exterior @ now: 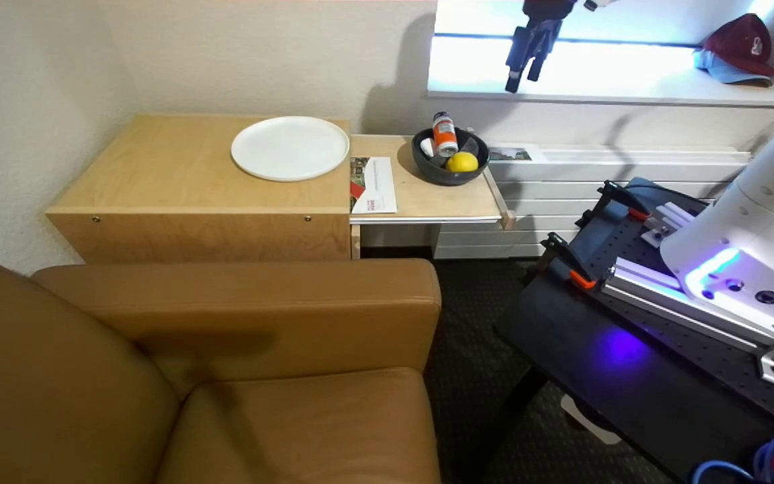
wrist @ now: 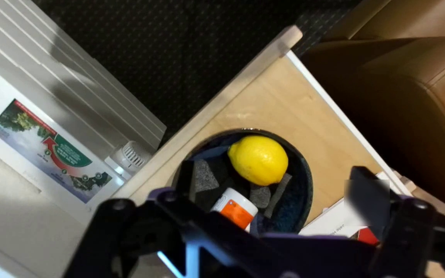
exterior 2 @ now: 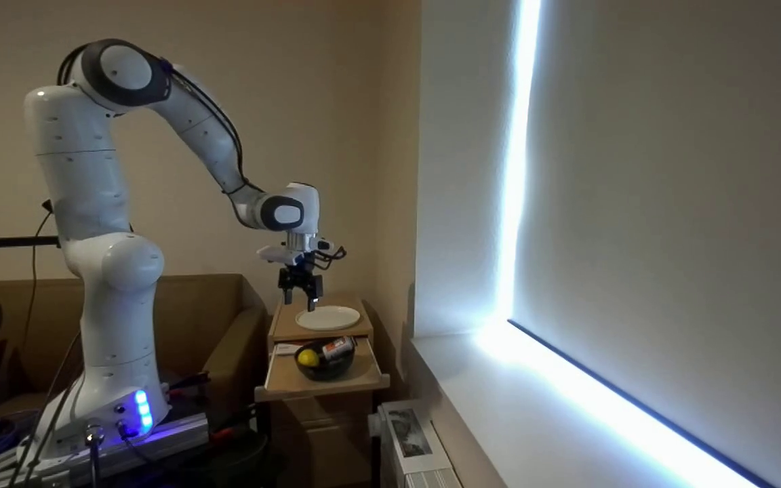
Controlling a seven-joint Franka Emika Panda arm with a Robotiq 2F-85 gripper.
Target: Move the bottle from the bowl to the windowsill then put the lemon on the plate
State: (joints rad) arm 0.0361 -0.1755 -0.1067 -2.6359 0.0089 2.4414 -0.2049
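Currently, orange-labelled bottle (exterior: 445,134): leaning inside the bowl (exterior: 451,177); I count nothing done.
Lemon (wrist: 258,160): in the bowl too.
Windowsill (exterior 2: 533,413), plate (exterior: 290,148): both deliveries left.
Pincer (exterior 2: 299,302): spread, gripping nothing, above the bowl.

The arm (exterior 2: 204,142) rises from its base (exterior 2: 95,403), bends at a high elbow (exterior 2: 126,68) and slopes down to the wrist (exterior 2: 308,205). The gripper (exterior 2: 299,300) points down, its fingers (wrist: 186,180) standing wide apart in the wrist view. It seems to hang above the drawer (exterior 2: 285,373), behind the front edge, though its height is hard to judge.
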